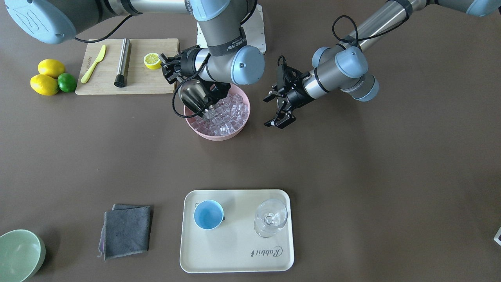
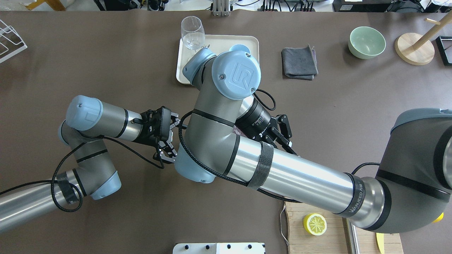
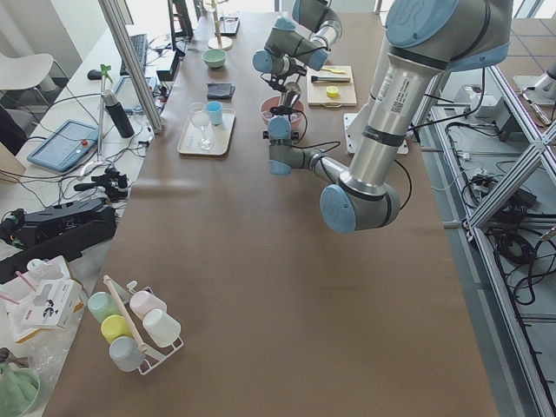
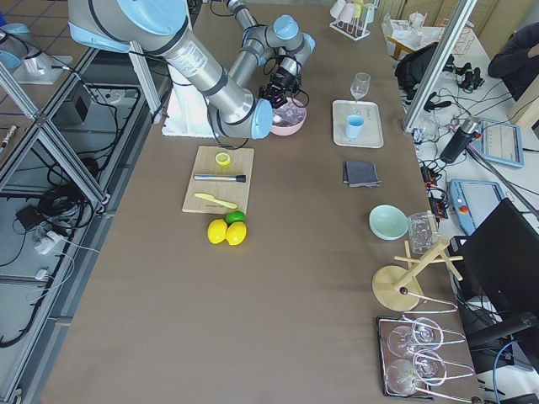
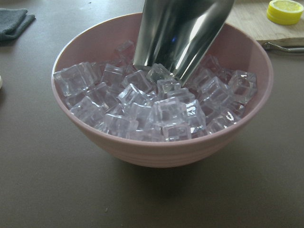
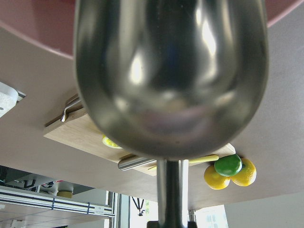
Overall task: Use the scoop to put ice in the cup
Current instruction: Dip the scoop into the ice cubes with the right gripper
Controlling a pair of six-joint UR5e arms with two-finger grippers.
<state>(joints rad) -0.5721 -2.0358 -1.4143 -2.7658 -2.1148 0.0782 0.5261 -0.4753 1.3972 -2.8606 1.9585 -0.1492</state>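
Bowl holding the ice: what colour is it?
The bowl is pale pink, clearest in the left wrist view.

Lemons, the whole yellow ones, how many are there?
2. One whole yellow lemon and a second yellow lemon lie together beside the round green lime, next to the wooden cutting board. None seems hidden.

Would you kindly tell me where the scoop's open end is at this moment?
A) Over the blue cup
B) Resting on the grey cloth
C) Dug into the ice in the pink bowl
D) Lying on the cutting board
C: the scoop is tipped down with its open end pushed in among the ice inside the pink bowl, while the cup stands empty on the tray.
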